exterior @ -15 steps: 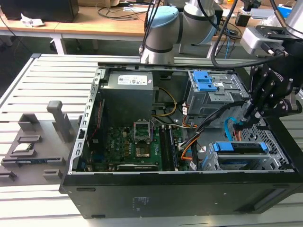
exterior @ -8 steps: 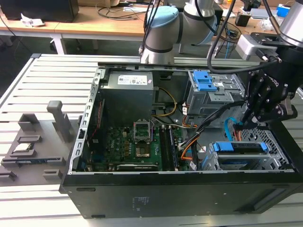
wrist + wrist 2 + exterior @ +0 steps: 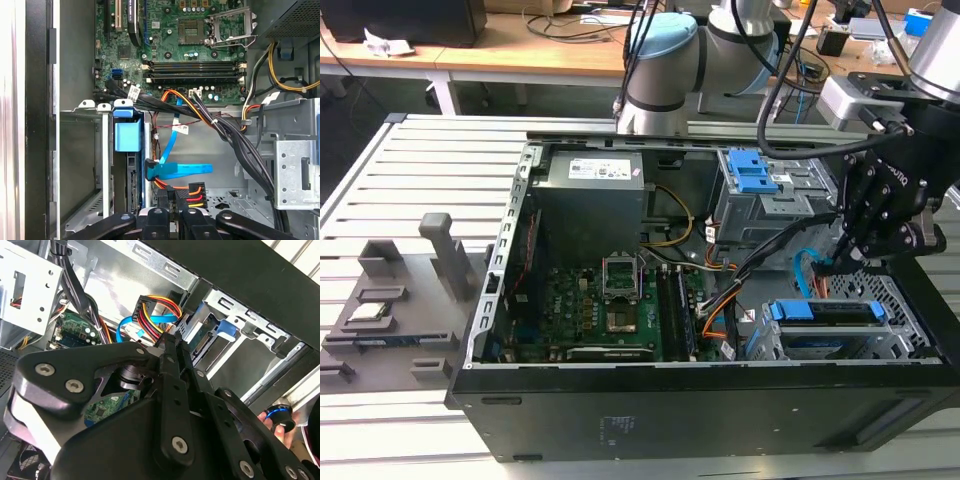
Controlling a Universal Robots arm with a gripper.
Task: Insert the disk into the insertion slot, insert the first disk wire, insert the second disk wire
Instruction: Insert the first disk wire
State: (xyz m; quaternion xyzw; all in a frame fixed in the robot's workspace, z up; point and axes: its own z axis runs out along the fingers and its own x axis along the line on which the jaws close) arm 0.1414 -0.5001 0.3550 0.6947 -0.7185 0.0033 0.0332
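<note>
The arm (image 3: 655,100) is built from thick round joints in silver-grey metal, and one joint has a pale blue cap (image 3: 667,40) on its end. Thin black cables (image 3: 772,95) run beside it. The gripper (image 3: 832,262) is matt black all over. It is made of flat linked bars with rounded ends, and its body carries small white lettering. In the second wrist view the gripper (image 3: 172,340) shows silver screw heads (image 3: 74,385) on a rounded black plate and at the pivots of the bars.

Disk (image 3: 825,312) in insertion slot (image 3: 892,338); gripper (image 3: 840,262) above, at first disk wire (image 3: 824,286), beside second disk wire (image 3: 807,268).
</note>
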